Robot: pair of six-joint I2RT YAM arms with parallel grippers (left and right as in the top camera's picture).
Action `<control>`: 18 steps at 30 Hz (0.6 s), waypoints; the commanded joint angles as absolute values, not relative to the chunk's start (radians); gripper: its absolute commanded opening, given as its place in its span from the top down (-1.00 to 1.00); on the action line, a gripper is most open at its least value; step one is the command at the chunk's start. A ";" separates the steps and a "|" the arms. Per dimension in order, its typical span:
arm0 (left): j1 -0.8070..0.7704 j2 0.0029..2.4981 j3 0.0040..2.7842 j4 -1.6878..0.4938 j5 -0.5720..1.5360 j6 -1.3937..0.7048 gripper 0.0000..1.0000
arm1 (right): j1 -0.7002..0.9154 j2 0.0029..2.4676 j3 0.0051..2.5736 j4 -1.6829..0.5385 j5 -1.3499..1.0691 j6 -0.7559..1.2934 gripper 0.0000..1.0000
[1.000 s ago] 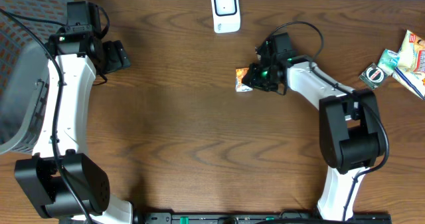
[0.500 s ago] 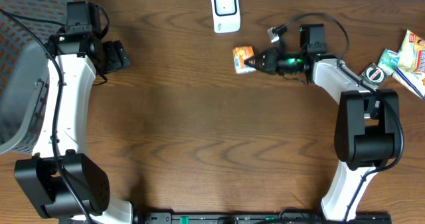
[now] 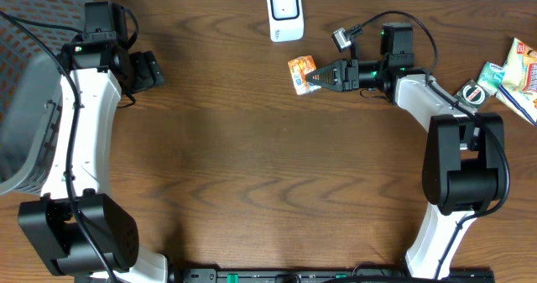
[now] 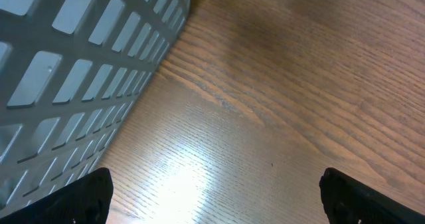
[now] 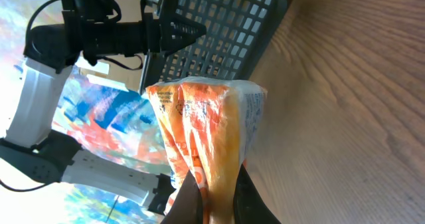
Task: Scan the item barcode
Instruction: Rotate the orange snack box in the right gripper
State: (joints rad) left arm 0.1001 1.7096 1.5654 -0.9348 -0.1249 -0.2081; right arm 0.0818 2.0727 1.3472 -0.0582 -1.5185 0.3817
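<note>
The item is a small orange snack packet, held off the table just below and to the right of the white barcode scanner at the back edge. My right gripper is shut on the packet's right end and points left. In the right wrist view the packet stands pinched at its seam between the two dark fingers of the right gripper. My left gripper stands open and holds nothing at the far left. The left wrist view shows only bare wood between the fingertips of this gripper.
A grey slatted basket takes up the left edge, right beside the left gripper, and its wall fills that wrist view's left side. More packaged items and a small green-labelled packet lie at the far right.
The right gripper tightened on the orange packet, lifted it and swung it back towards the scanner, turning its wrist. The left arm has not moved.
</note>
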 commanded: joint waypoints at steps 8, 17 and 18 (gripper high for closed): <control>0.102 1.719 1.560 -0.937 -0.123 -0.199 -0.95 | 0.087 2.047 1.357 0.025 -1.559 0.443 0.98; 0.102 1.719 1.560 -0.937 -0.123 -0.199 -0.95 | 0.088 2.047 1.357 0.234 -1.559 0.600 0.98; 0.102 1.719 1.560 -0.937 -0.123 -0.199 -0.95 | 0.089 2.047 1.357 0.237 -1.554 0.603 0.98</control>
State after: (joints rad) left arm 0.1001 1.7096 1.5654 -0.9348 -0.1249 -0.2081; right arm 0.0826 2.0727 1.3472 0.2256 -1.5352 0.5449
